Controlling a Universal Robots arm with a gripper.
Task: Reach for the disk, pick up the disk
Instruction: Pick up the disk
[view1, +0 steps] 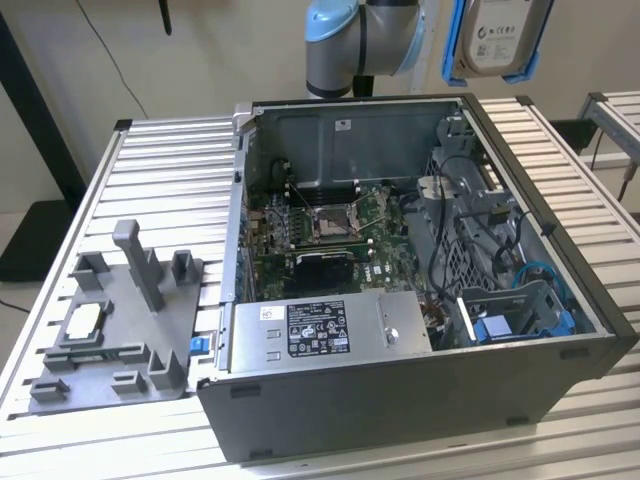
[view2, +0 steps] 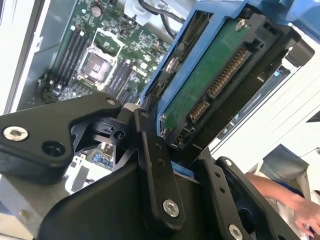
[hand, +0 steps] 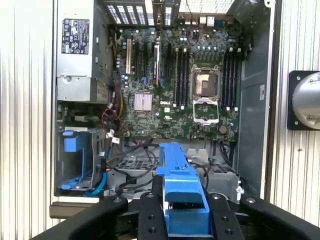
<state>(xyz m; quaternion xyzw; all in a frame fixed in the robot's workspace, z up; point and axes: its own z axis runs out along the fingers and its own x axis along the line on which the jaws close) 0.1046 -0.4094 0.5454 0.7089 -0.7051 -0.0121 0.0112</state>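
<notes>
Gripper (hand: 182, 210) pinching disk (view1: 497, 35) by blue bracket (hand: 177, 172), held high over open computer case (view1: 560, 250). I judge grip narrow; slip means drop onto motherboard (hand: 170, 75). Person's hand (view2: 295, 207) nearby, collision worry.

In the second wrist view the gripper (view2: 172, 145) is clamped on the disk (view2: 210, 75), its black linkage fingers (view2: 150, 165) pressing the drive's edges. The disk is tilted, with its green circuit board and the row of gold connector pins facing the camera, and its bright blue bracket (view2: 170, 55) running along the side. Beyond it lies the open computer case, where the motherboard (view2: 100, 55) shows a square processor socket (view2: 95, 62) flanked by memory slots. A person's hand (view2: 292, 205) is near the frame's edge.
</notes>
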